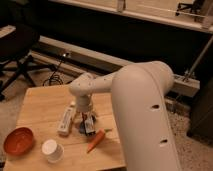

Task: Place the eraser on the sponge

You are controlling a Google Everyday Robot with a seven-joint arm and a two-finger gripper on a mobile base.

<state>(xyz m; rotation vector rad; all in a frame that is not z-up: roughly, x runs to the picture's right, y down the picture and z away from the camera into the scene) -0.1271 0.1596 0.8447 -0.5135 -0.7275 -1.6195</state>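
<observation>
Sponge (81, 129) and eraser (90, 126) partly hidden under claw (88, 120), beside carrot (96, 141).

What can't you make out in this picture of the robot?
Camera view:
1. The gripper, low over the table between white tube and carrot: it hides most of the blue sponge.
2. The eraser: too small to tell whether it rests on the sponge.
3. Table: right side hidden behind the white arm; near edge cut off below.
</observation>
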